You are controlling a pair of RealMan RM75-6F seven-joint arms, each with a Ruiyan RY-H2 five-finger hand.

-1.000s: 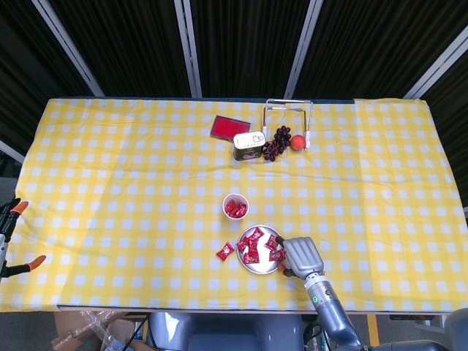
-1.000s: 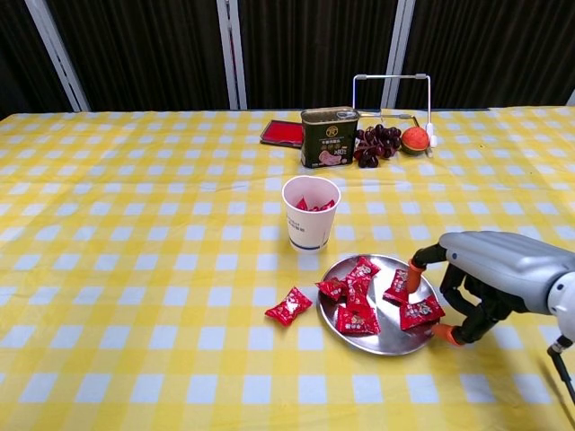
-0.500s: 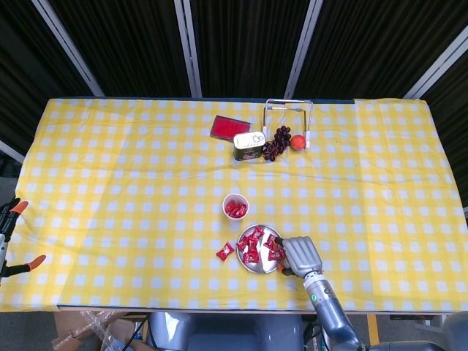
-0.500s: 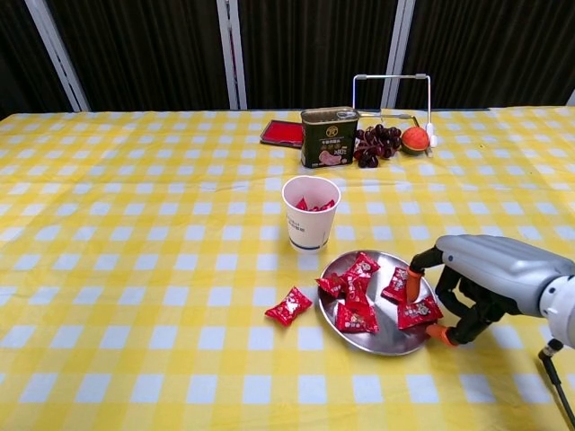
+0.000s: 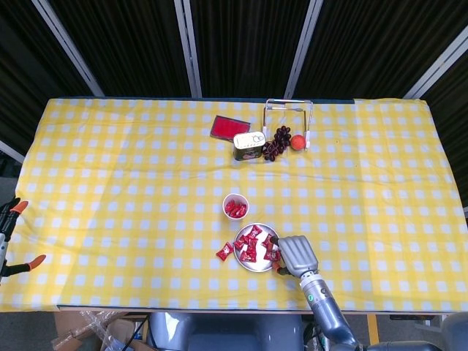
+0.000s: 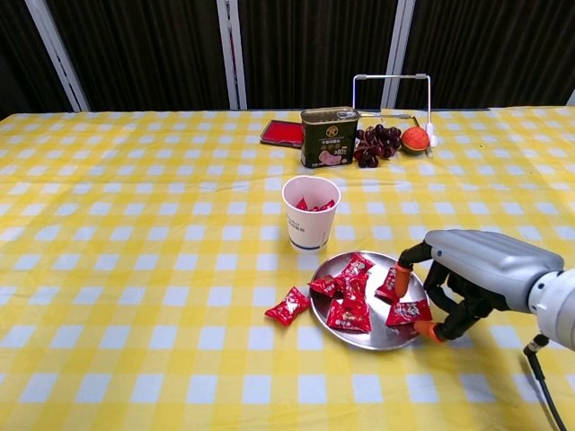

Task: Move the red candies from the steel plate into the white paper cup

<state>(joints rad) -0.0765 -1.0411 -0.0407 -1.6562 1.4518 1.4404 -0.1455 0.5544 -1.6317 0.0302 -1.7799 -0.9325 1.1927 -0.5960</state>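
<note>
The right hand sits at the plate's right rim, its fingers curled apart over the two nearest candies, holding nothing I can see. More candies lie left on the plate, one on the worktop. The cup stands up-left of the hand. The left hand is open at the far left.

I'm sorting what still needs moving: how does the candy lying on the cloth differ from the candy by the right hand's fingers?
The loose candy lies on the tablecloth, left of the steel plate; the plate candy lies on the plate. The loose one sits alone, with no hand near; the other lies at the right hand, between its fingertips. Both are red wrapped candies, outside the cup.
</note>
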